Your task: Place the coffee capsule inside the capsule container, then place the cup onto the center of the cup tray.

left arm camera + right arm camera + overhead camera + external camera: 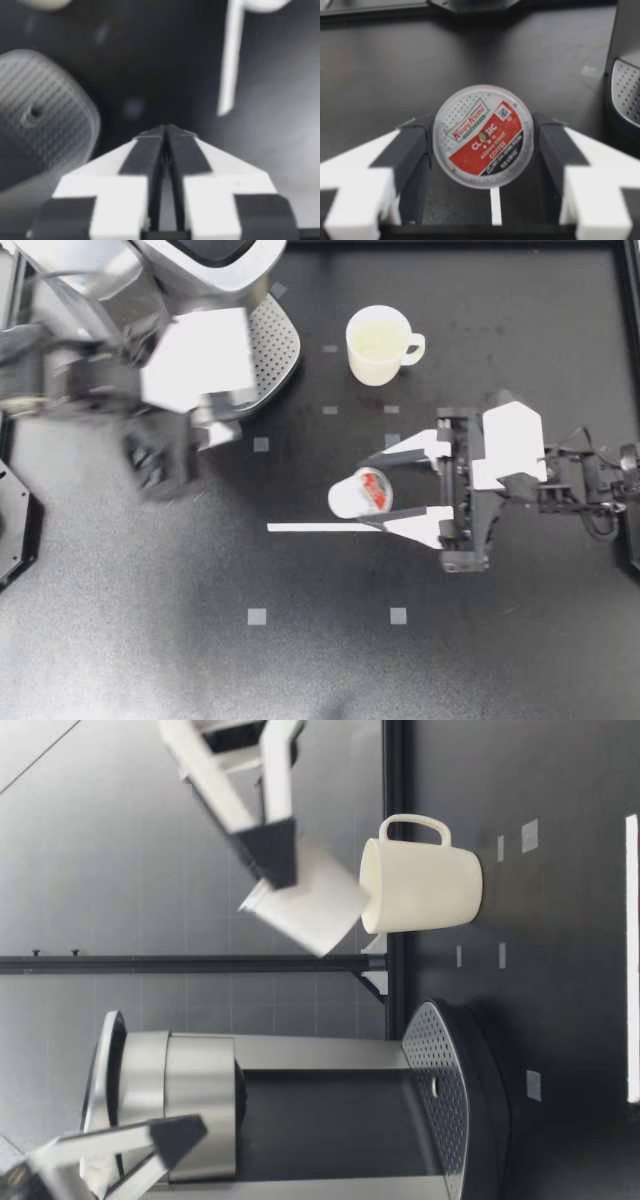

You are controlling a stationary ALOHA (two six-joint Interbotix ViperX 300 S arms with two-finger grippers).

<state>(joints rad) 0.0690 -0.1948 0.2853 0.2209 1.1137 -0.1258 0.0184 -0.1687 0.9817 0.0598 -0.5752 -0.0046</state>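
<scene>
Our right gripper (pixel 363 494) is clamped on the coffee capsule (pixel 352 498), held above the table (pixel 150 640), foil lid toward its wrist. The coffee machine (pixel 190 270) lies well beyond the capsule's base, beside our left gripper (pixel 222 428) — its 2 fingers (pixel 145 155) pressed together.

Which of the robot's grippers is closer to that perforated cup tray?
Left. My left gripper is beside the cup tray; my right gripper, holding the coffee capsule, is farther off.

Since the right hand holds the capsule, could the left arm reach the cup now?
Probably yes: the cup stands in the open just past the cup tray, beside which my empty left hand hangs shut.
</scene>
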